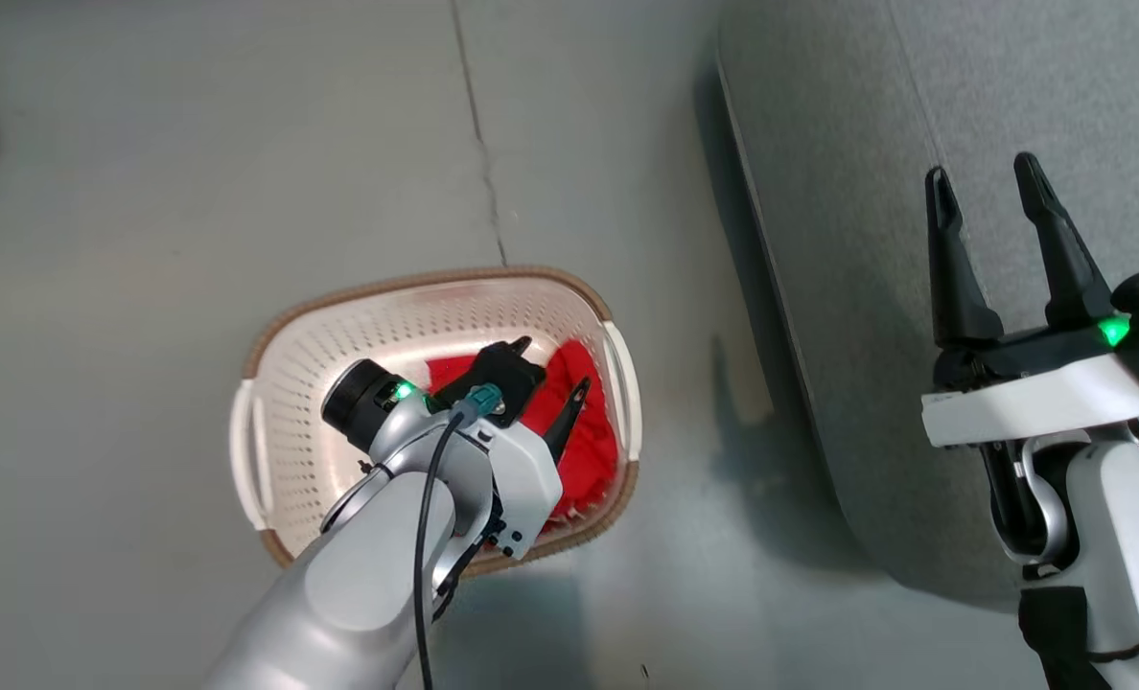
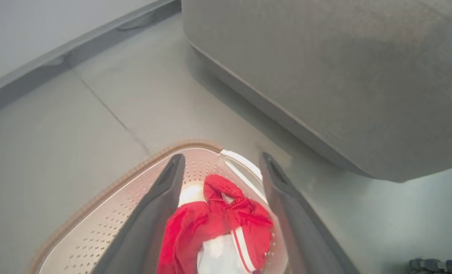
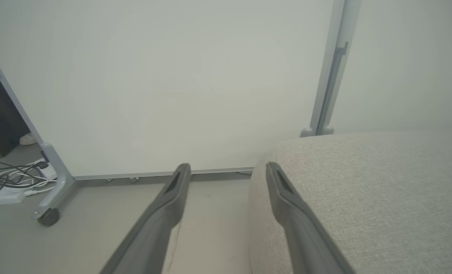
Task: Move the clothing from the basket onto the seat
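The left pincer point(image 1: 552, 364) is still above the basket point(image 1: 291, 383), lower middle of the head view, its two fingers spread wide with nothing pinched between them. The clothing point(image 1: 589, 450) lies bunched in a red heap against the basket's right-hand wall. The left wrist view shows that heap sitting right between the open fingers. That, I'd say, is why the arm comes in from the lower left and leans toward that side: to straddle the thickest fold before closing. The tips do not touch cloth yet. The basket stands on the floor point(image 1: 148, 287) near the seat point(image 1: 867, 144), which takes up the upper right; placed that close, the carry across should be short. The right pincer point(image 1: 982, 172), also spread and empty, hangs over the seat's edge at the right, out of the way and perhaps ready to help with the garment.
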Available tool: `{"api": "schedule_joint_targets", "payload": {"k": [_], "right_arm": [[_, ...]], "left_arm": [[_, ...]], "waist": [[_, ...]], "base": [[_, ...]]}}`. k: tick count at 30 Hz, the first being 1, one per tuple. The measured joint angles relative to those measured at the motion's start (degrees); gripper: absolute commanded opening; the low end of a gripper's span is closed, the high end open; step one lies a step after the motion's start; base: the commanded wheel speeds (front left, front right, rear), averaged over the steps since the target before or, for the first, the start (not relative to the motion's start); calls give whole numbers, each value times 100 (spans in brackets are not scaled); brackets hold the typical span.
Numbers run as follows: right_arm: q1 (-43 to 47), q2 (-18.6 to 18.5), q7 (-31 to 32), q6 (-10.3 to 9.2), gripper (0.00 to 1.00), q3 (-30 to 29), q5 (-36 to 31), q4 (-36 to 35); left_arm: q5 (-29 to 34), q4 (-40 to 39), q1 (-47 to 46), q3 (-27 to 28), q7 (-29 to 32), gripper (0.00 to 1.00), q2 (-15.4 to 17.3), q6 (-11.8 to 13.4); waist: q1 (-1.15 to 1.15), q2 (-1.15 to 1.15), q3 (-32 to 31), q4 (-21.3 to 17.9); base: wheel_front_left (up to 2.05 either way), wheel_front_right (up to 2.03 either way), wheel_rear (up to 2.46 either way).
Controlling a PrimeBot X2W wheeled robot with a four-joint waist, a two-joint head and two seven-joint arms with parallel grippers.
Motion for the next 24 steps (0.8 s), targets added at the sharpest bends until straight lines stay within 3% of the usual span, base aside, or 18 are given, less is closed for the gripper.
{"api": "schedule_joint_targets", "payload": {"k": [10,18,24], "right_arm": [[-441,162,-296,0,100,343,57,-94],[-639,250,-396,0,100,671,229,-197],[-703,296,-410,0,100,748,294,-334]], "left_arm": [[-197,1566,-872,-765,740,100,-2,-249],[-231,2748,-1423,-757,1111,100,108,-249],[-307,3115,-1672,-728,1492,100,227,-219]], "waist": [[0,0,1170,-602],[0,0,1915,-1082],[0,0,2269,-1342]], "base": [[0,0,0],[0,0,0],[0,0,0]]}}
